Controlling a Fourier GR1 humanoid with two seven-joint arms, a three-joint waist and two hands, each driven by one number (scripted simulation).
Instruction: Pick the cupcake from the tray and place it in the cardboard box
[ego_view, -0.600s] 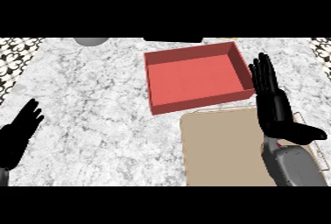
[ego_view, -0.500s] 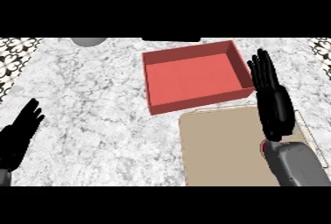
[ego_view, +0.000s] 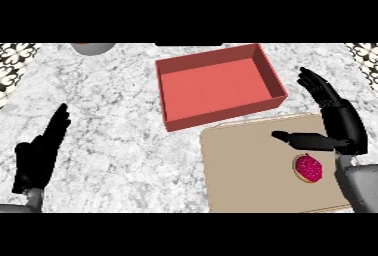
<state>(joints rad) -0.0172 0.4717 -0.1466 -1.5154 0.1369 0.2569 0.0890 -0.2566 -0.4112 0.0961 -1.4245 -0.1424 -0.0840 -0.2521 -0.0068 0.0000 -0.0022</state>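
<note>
A cupcake (ego_view: 309, 168) with pink-red frosting lies on the tan tray (ego_view: 244, 170) at the lower right. My right hand (ego_view: 340, 125) hovers open just above and to the right of it, fingers straight and thumb stretched left over the tray. The red box (ego_view: 218, 85) stands open and empty beyond the tray, near the counter's middle. My left hand (ego_view: 40, 155) rests open at the left edge, fingers up.
A grey round object (ego_view: 92, 47) shows partly at the top left edge. Marble counter stretches between the left hand and the tray. Patterned tiles border the far corners.
My right hand has moved right and back, uncovering the cupcake on the tray. The left hand has moved to the right.
</note>
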